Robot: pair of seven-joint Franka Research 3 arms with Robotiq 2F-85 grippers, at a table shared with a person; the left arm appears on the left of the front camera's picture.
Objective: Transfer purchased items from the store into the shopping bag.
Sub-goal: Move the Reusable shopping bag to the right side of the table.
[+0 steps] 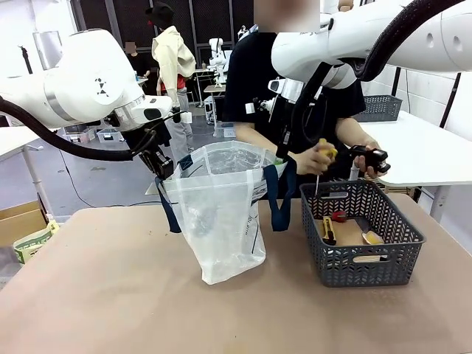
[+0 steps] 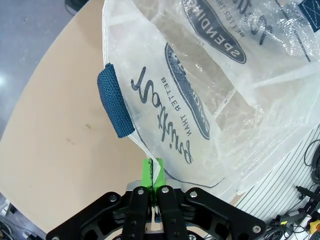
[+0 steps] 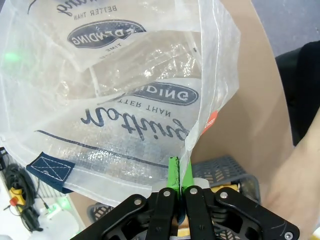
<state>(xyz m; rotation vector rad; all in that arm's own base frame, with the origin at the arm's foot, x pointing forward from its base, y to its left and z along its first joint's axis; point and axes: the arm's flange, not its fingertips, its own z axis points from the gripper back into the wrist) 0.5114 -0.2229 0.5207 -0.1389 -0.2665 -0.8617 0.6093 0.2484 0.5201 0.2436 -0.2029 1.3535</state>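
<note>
Now both pincers are holding the bag's mouth open

The shopping bag (image 1: pixel 221 214) is standing on the table (image 1: pixel 110 287), just beside the basket (image 1: pixel 361 269). The left gripper (image 2: pixel 151 169) and the right gripper (image 3: pixel 179 170) are each pinching its rim tightly. The film is probably light, limp and slippery, so the hemmed rim is the safest hold. The person's hand (image 1: pixel 318 158) is holding a yellow-handled tool (image 1: pixel 325 150) above the basket. The navy strap (image 1: pixel 280 199) is dangling near the way in.

surface: tan table (image 1: pixel 110 295) | on it: shopping bag (image 1: pixel 221 221) bottom, centre; dark grey basket (image 1: pixel 361 265), right
</note>
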